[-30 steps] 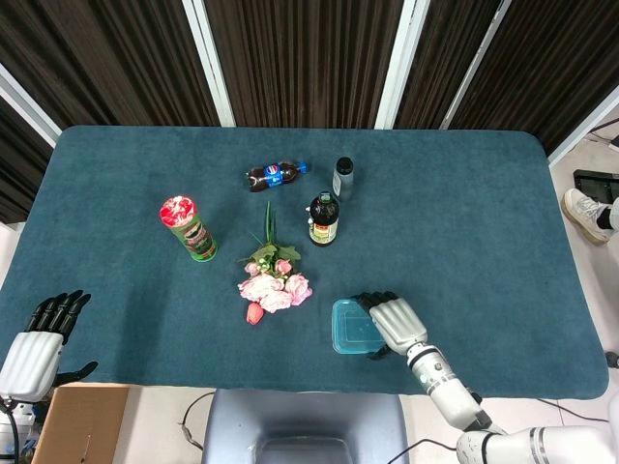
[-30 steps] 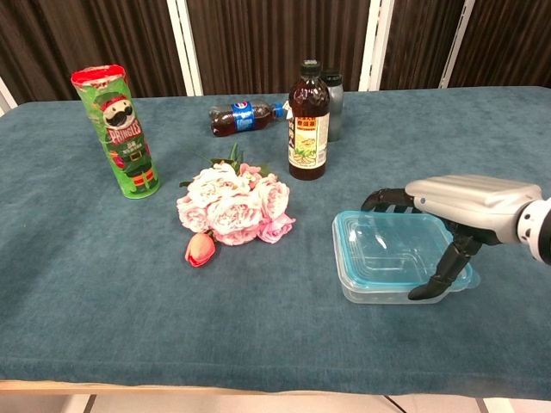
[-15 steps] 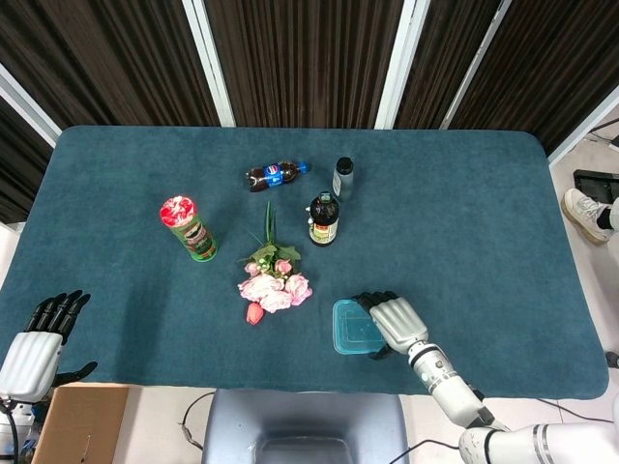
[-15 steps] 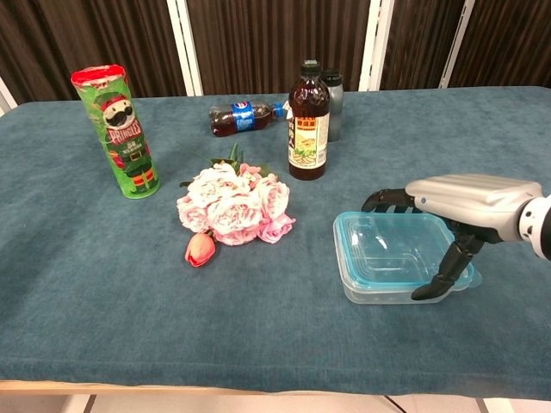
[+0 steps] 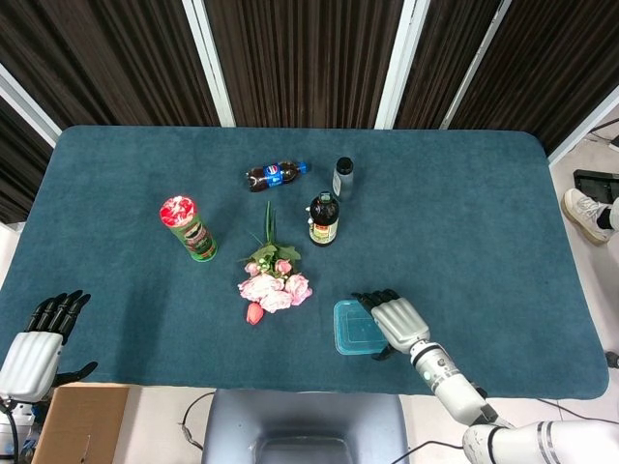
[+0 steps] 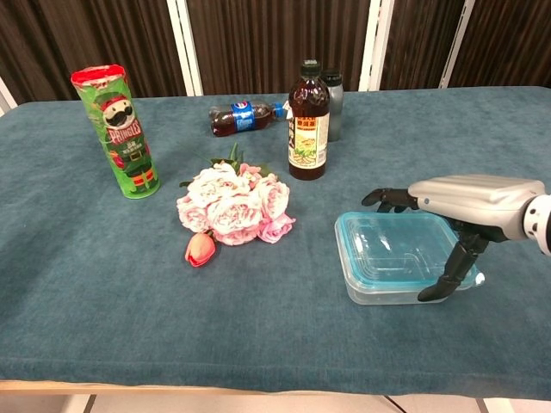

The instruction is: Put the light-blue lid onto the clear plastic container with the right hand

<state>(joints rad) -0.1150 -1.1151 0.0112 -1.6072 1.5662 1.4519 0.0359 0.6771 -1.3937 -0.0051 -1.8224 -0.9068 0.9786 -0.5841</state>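
Note:
The light-blue lid (image 6: 392,245) lies flat on top of the clear plastic container (image 6: 387,294), near the table's front edge right of centre. From above, the lid (image 5: 353,327) shows as a blue rectangle. My right hand (image 6: 469,202) spans the container's right side: its fingers reach out above the back edge and its thumb hangs down against the front right corner. I see no firm grip on the lid. My left hand (image 5: 39,343) hangs off the table's front left corner, fingers apart and holding nothing.
A bunch of pink flowers (image 6: 232,202) lies left of the container. Behind it stands a brown bottle (image 6: 308,120) with a small grey bottle (image 5: 342,178) beyond. A cola bottle (image 5: 276,175) lies on its side. A Pringles can (image 6: 119,131) stands at the left.
My right hand has drifted slightly right and its fingers have straightened and risen off the lid's back edge. The container with the lid has shifted a touch to the right.

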